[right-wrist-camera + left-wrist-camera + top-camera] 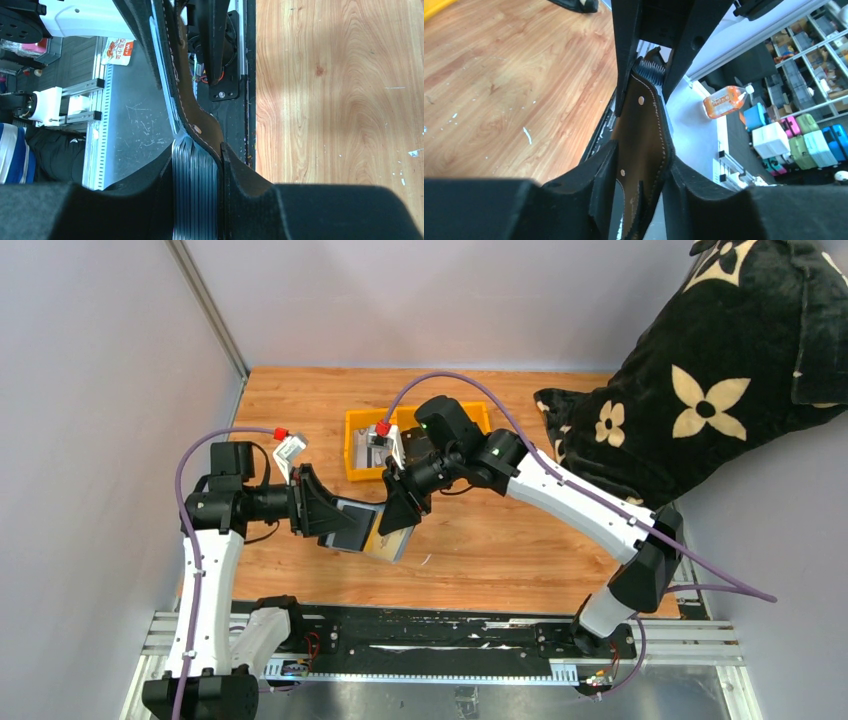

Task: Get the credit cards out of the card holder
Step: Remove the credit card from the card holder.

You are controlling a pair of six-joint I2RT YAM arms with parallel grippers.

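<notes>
Left gripper (335,520) pinching one end of holder (358,525). Right gripper (398,520) clamped on opposite end, over ribbed pocket stack. I have holder off table (520,540), above near-middle, toward left edge. Cards (392,543) not out yet, tan edge peeking at lower side.

Step, I judge: spreading holder open. Next: left holds firm, right regrips card edge, pulls straight out.

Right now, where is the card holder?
In the top view the card holder is left of centre, clamped between the left gripper and the right gripper, on the near side of the yellow tray.
</notes>
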